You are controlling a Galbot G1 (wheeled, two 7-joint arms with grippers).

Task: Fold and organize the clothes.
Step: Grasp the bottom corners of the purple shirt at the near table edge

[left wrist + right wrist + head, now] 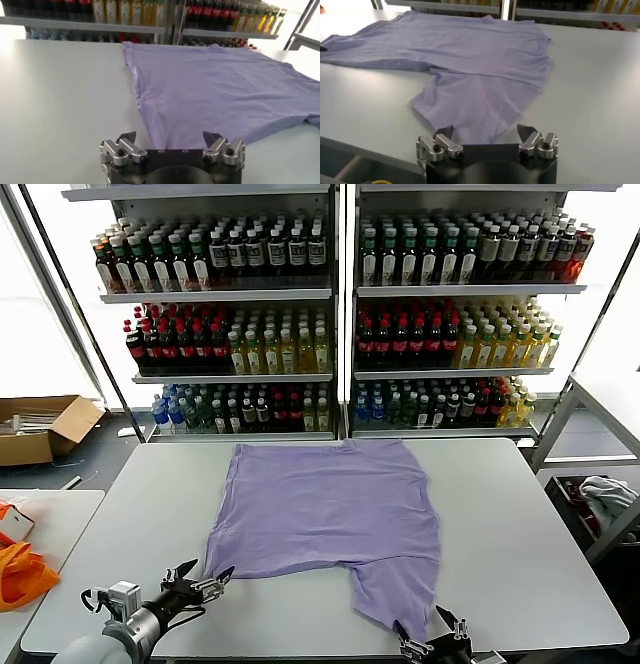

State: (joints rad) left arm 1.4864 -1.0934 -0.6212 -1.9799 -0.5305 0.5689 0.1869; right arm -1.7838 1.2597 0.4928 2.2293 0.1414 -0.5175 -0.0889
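Lavender T-shirt spread flat, sleeve pointing toward right hand

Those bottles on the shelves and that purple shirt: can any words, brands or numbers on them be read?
None can be read.
Bottle labels on the shelves: too small and blurred.
Lavender T-shirt: no lettering shows on the side facing up.
Cardboard box on the floor: no legible print.

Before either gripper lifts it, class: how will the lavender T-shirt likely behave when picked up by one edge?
The lavender T-shirt lies flat with soft wrinkles, so it is probably floppy and will drape. It looks thin, so likely light. On the smooth white table it may slide or bunch if pushed.
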